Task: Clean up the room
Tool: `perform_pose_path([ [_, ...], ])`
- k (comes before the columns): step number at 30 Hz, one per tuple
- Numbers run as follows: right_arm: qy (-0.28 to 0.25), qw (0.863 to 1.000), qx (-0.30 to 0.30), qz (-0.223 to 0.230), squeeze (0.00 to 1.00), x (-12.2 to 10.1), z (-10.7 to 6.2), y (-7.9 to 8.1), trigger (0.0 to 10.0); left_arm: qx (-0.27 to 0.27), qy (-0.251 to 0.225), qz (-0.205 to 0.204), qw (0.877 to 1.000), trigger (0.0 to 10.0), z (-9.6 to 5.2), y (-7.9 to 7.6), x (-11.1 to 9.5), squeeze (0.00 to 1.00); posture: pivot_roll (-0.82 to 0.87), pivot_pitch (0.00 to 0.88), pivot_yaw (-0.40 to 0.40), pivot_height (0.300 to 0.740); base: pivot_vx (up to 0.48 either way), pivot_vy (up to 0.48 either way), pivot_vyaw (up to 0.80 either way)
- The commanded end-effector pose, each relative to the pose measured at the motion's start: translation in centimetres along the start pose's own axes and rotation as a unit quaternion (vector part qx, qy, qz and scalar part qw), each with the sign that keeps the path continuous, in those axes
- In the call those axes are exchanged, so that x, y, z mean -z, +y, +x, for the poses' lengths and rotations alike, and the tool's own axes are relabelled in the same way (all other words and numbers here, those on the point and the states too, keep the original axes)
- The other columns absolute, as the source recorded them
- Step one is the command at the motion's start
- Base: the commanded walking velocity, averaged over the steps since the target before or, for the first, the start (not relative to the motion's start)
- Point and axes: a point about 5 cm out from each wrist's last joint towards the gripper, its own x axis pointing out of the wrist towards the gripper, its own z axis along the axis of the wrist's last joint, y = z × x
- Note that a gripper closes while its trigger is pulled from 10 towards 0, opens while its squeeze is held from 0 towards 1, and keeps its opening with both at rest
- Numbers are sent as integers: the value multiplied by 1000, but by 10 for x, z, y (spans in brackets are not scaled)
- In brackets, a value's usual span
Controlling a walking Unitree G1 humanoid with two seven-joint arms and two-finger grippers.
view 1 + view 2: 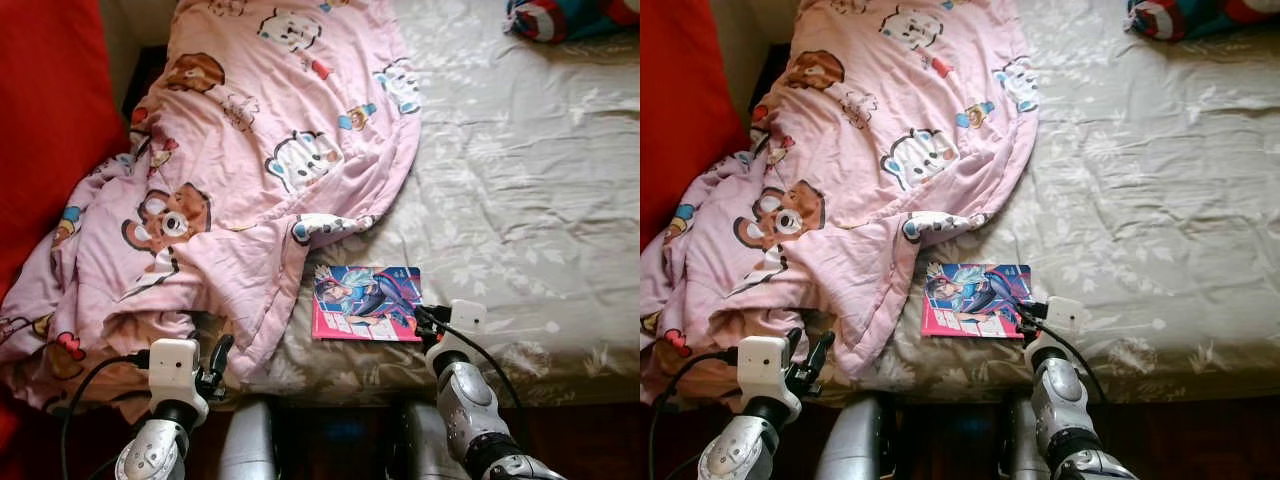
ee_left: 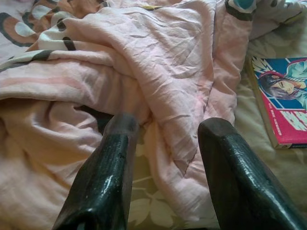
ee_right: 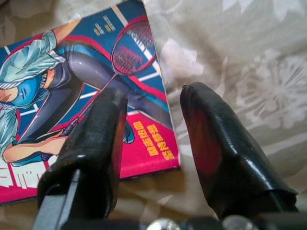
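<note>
The two eye views look steeply down from the robot's head onto the near edge of a bed (image 1: 520,200), both arms rising at the lower edge. They share almost the whole scene, the right eye's picture shifted slightly sideways: the pink blanket (image 1: 260,150) on the robot's left, the book (image 1: 366,303) near the bed's edge, the grey sheet beyond. The left wrist view looks along its parted jaws from close and low, facing the blanket's (image 2: 158,72) rumpled edge, with the book (image 2: 283,103) at one side. The right wrist view sits very near the book (image 3: 81,96), looking down between parted jaws at its corner on the sheet.
</note>
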Motion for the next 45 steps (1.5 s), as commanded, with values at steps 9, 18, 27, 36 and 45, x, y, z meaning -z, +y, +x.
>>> perform_pose_path([
  [9, 19, 999, -10, 26, 1000, 8, -3, -4, 10000, 1, 27, 19, 999, 10000, -11, 8, 4, 0, 171, 337, 68, 623, 0, 0, 0],
  [18, 8, 999, 15, 40, 67, 8, -6, -15, 10000, 7, 27, 25, 999, 10000, -11, 8, 2, 0, 171, 335, 78, 623, 0, 0, 0],
  [27, 18, 992, 34, 117, 0, 14, -7, -20, 10000, 5, 28, 38, 999, 10000, -13, 16, -2, 0, 194, 346, 98, 623, 0, 0, 0],
  [36, 3, 992, 21, 128, 0, 8, -5, -18, 10000, 1, 34, 49, 998, 10000, -19, 25, -5, 0, 211, 355, 120, 623, 0, 0, 0],
  [45, -7, 990, 10, 138, 0, 5, -4, -19, 10000, 6, 40, 54, 998, 10000, -24, 25, -5, 0, 222, 364, 135, 623, 0, 0, 0],
])
